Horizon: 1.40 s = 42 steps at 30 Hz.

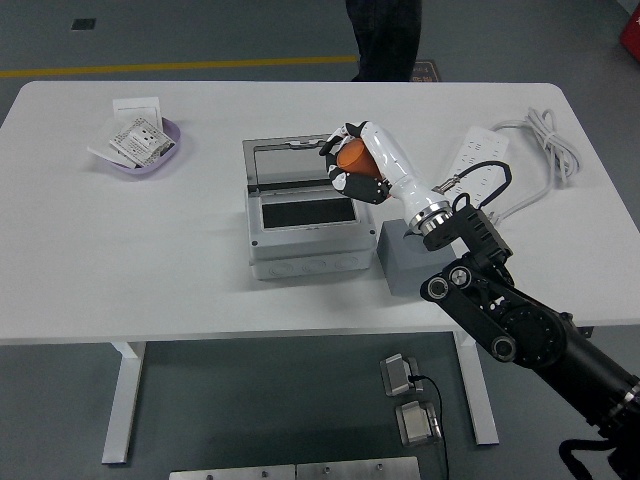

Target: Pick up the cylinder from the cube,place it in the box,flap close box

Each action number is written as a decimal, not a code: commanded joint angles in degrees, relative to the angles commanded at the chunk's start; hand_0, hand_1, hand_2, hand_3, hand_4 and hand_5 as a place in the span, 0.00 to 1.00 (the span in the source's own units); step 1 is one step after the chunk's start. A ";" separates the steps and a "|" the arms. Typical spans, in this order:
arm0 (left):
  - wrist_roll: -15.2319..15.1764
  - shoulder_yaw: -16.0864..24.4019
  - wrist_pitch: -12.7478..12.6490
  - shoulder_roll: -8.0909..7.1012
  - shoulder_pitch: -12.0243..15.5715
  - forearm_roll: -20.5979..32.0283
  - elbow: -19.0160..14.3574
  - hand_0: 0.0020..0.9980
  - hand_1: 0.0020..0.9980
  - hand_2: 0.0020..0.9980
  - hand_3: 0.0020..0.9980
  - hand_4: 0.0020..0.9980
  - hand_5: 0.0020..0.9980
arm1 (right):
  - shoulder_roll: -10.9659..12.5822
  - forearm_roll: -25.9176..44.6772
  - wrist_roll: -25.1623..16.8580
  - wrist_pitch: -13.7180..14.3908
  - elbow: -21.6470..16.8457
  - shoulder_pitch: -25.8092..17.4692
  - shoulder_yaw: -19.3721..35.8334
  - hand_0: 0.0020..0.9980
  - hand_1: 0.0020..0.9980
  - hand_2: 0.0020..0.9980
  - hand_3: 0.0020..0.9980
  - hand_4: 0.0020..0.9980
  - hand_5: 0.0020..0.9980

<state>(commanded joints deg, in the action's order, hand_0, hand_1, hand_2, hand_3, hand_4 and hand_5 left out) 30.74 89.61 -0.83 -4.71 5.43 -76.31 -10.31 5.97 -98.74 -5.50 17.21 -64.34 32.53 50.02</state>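
My right hand (350, 165) is shut on the orange cylinder (351, 155) and holds it in the air over the right rear part of the open grey box (305, 225). The box's clear lid (301, 163) stands up at the back. The grey cube (412, 262) sits on the table right of the box, partly hidden by my right forearm; its top hole is hidden. The left arm is out of view.
A purple dish (140, 148) with paper packets sits at the far left. A white power strip (480, 160) with its cable lies at the right. A person (385, 35) stands beyond the table's far edge.
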 joint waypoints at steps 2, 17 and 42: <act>-0.04 0.05 -0.03 -0.03 -0.05 -0.10 0.00 0.75 0.75 0.73 0.83 0.81 0.68 | -0.19 -0.45 0.19 -0.12 1.15 1.26 -1.35 0.02 0.14 0.25 0.24 0.06 0.05; 0.24 0.31 0.17 -0.15 -0.15 -0.74 0.00 0.75 0.75 0.73 0.83 0.81 0.68 | 0.08 -0.99 -0.87 -0.89 8.90 10.04 -12.34 0.03 0.15 0.25 0.24 0.07 0.07; 0.58 0.67 0.66 -0.48 -0.90 -2.13 0.00 0.75 0.76 0.73 0.83 0.81 0.69 | -5.97 2.00 -1.77 -1.69 22.42 18.01 -22.93 0.05 0.16 0.26 0.25 0.06 0.07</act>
<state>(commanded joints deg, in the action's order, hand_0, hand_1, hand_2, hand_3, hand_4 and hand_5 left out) 31.32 90.28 -0.17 -5.19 4.53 -78.43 -10.31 0.00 -96.75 -7.27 15.52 -41.91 50.54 27.08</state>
